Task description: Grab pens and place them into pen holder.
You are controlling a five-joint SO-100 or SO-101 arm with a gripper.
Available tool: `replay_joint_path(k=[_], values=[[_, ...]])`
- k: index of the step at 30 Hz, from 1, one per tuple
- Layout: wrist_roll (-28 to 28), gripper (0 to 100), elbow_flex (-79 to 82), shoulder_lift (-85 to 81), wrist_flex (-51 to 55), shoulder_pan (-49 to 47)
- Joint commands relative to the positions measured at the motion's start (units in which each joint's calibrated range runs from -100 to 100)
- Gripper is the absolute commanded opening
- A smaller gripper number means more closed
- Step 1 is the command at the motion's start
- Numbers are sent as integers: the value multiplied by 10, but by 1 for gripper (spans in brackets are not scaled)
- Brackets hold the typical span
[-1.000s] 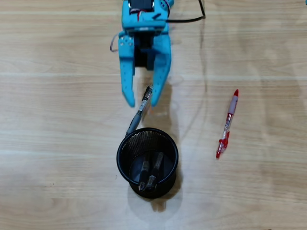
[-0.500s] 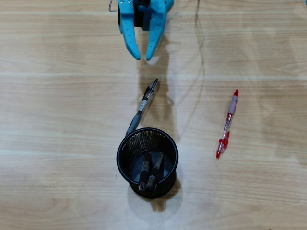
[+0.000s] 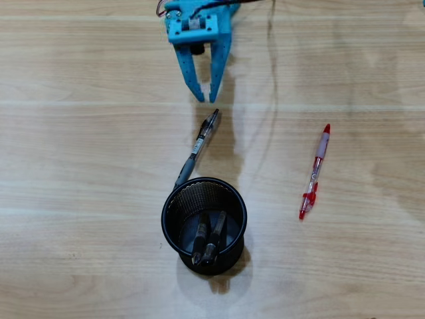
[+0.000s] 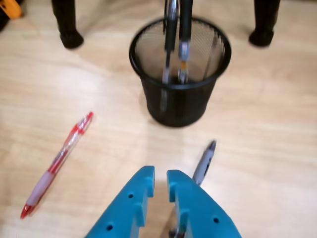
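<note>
A black mesh pen holder (image 3: 167,207) stands on the wooden table and holds two dark pens (image 3: 207,240). It also shows in the wrist view (image 4: 183,106), with the pens (image 4: 184,34) upright inside. A grey-black pen (image 3: 199,147) lies on the table between the holder and my blue gripper (image 3: 206,99). Its far end is by the holder's rim. In the wrist view this pen (image 4: 204,164) runs under the right finger. My gripper (image 4: 160,173) is empty, its jaws a narrow gap apart, just above the pen's near end. A red pen (image 3: 313,174) lies apart, on the left in the wrist view (image 4: 57,163).
A cable's faint shadow (image 3: 271,46) runs down the table right of the gripper. Two black stand legs (image 4: 67,25) (image 4: 265,22) stand behind the holder in the wrist view. An orange object (image 4: 7,7) sits at the top left corner.
</note>
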Motion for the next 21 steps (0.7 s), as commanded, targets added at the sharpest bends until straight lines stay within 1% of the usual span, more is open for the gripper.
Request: replay_joint_path(k=[1,6,11,16,21], values=[[-5,3,-109,49,105,1],[-4,3,-203,146,182,1],[-1,3,-265,234,220,1],[-1,3,-264,290,250,4],[-1,3,-249,314,250,10]])
